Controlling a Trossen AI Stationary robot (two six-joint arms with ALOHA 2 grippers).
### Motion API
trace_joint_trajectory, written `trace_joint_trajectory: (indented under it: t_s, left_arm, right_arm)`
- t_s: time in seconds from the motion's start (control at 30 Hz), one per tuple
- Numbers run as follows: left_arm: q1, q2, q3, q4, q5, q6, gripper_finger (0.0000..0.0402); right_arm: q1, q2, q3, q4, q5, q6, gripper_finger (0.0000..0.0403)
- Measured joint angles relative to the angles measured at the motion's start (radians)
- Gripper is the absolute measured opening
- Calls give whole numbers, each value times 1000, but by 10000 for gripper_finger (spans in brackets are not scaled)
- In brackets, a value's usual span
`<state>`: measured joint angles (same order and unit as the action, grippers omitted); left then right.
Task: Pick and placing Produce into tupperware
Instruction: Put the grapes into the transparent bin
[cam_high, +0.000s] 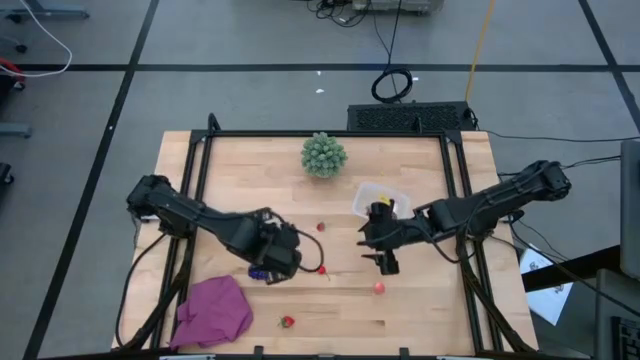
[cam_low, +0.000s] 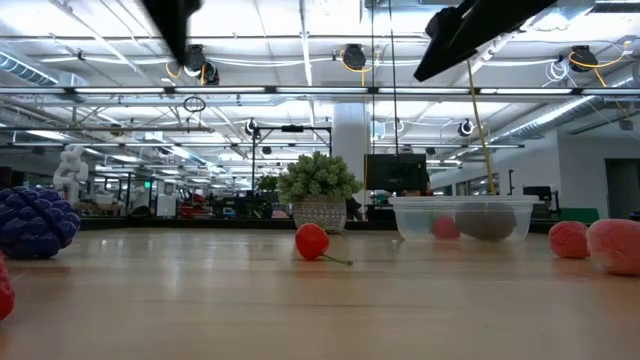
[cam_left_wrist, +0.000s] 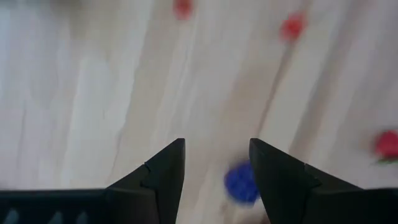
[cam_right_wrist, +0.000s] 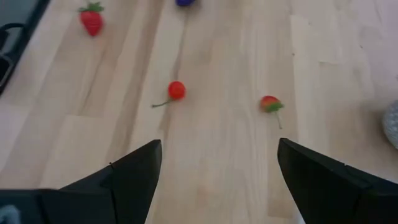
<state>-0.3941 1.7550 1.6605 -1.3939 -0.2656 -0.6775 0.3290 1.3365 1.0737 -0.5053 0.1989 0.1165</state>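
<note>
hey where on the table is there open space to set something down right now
Most bare wood lies along the left part of the back edge, left of the green spiky ball, and in the front right corner beyond the pink fruit. The middle is crowded: both grippers, the tupperware and scattered red berries.

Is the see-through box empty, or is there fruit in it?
Not empty. The tupperware holds a brownish oval piece and a small red piece.

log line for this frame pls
left hand: open, empty, above purple grape cluster | right hand: open, empty, beside tupperware | tupperware: kiwi-like piece inside | loose: cherry, strawberry
</note>
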Motion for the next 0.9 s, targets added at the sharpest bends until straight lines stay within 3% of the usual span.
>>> trace_joint_trajectory:
  t_s: [0.17,0.37,0.7,0.9]
  left_arm:
    - [3,0,-134,-84,34,-242,184]
    - [5,0,-206,-66,116,-439,184]
    - [-44,0,-266,15,221,-580,184]
    - [-80,0,-289,29,239,-634,184]
  right_arm:
    - [33,0,0,12,0,3,311]
    - [47,0,0,27,0,3,311]
    - [47,0,0,22,-2,3,311]
    - [47,0,0,13,-72,29,311]
